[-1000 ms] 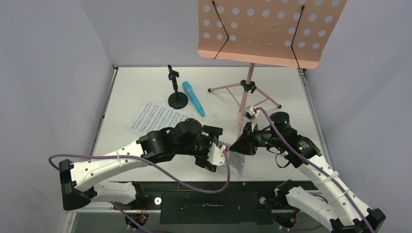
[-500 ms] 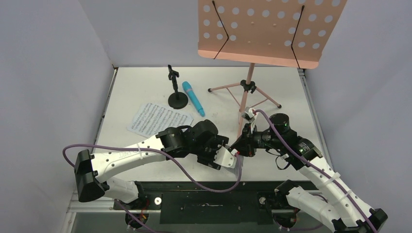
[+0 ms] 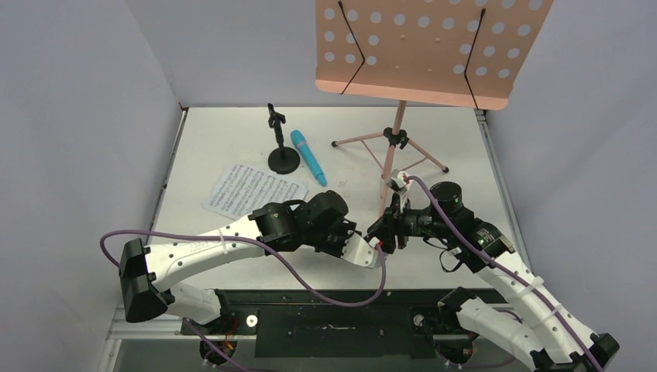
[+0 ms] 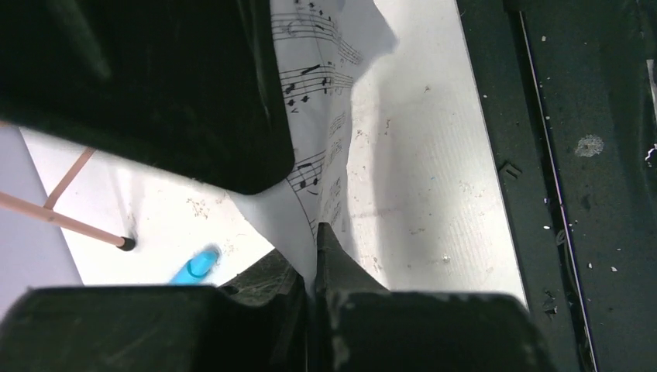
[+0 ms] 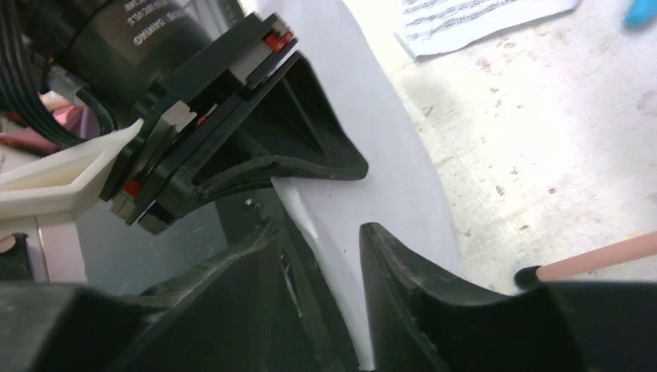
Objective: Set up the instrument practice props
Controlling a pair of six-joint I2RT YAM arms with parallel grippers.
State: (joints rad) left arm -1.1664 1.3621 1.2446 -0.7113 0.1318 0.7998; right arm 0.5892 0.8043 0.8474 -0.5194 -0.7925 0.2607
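Note:
A white sheet-music page (image 4: pixel 318 85) hangs between the two grippers near the table's front edge. My left gripper (image 4: pixel 316 232) is shut on its lower edge. My right gripper (image 5: pixel 319 229) stands open around the same page (image 5: pixel 387 155), with a gap on one side. In the top view both grippers, left (image 3: pixel 376 249) and right (image 3: pixel 386 231), meet tip to tip. Another page (image 3: pixel 252 190) lies flat at left. The blue microphone (image 3: pixel 307 156) lies beside the black mic stand (image 3: pixel 282 159). The pink music stand (image 3: pixel 430 50) rises at the back.
One pink tripod leg (image 3: pixel 385 190) comes down right behind the right gripper, and its foot (image 5: pixel 531 275) shows close by. The dark front rail (image 3: pixel 333 298) runs below the grippers. Grey walls close the table (image 3: pixel 225 136) on left, right and back.
My left arm swung right to meet the right gripper and its jaws shut on the page. The right gripper's jaws, shut on that page before, have parted.

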